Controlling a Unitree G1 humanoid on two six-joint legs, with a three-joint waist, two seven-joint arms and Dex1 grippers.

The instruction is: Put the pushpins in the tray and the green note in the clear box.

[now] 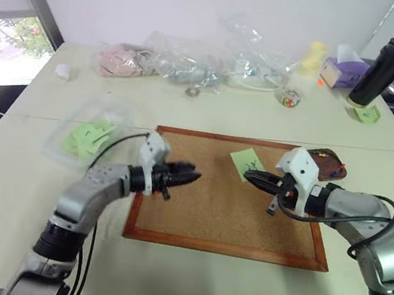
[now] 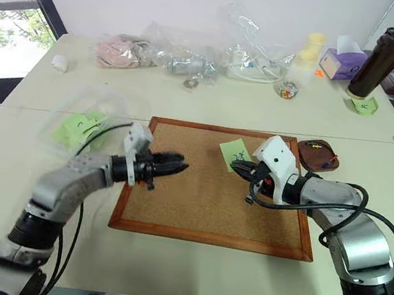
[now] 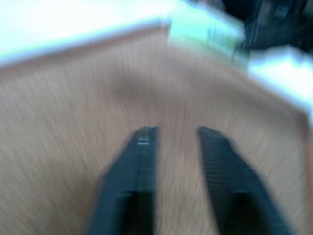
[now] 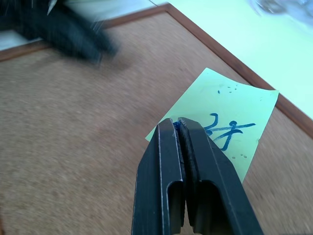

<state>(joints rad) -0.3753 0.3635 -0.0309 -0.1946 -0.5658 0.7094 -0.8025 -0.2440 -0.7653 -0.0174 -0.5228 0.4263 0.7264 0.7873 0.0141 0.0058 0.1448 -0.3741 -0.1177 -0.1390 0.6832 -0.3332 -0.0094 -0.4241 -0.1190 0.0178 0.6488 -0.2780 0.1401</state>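
Observation:
The green note [image 1: 248, 162] with dark scribbles lies on the corkboard [image 1: 209, 215], near its far edge. My right gripper [image 4: 177, 123] hovers just over the note's near corner, shut, with a tiny dark-blue pushpin [image 4: 174, 125] pinched at its tips. The reddish-brown tray [image 1: 316, 154] sits off the board's far right corner, behind my right wrist, with small bits in it. My left gripper [image 1: 191, 177] hangs over the board's left half, pointing right, open and holding nothing. The clear box [image 1: 61, 145] stands left of the board.
The clear box holds a heap of lime-green notes [image 1: 88, 137]. Wrinkly clear bags [image 1: 194, 63] line the table's back, with a small clear cup [image 1: 290, 97], a purple tissue box [image 1: 343, 71] and a dark tumbler [image 1: 384, 71] at back right.

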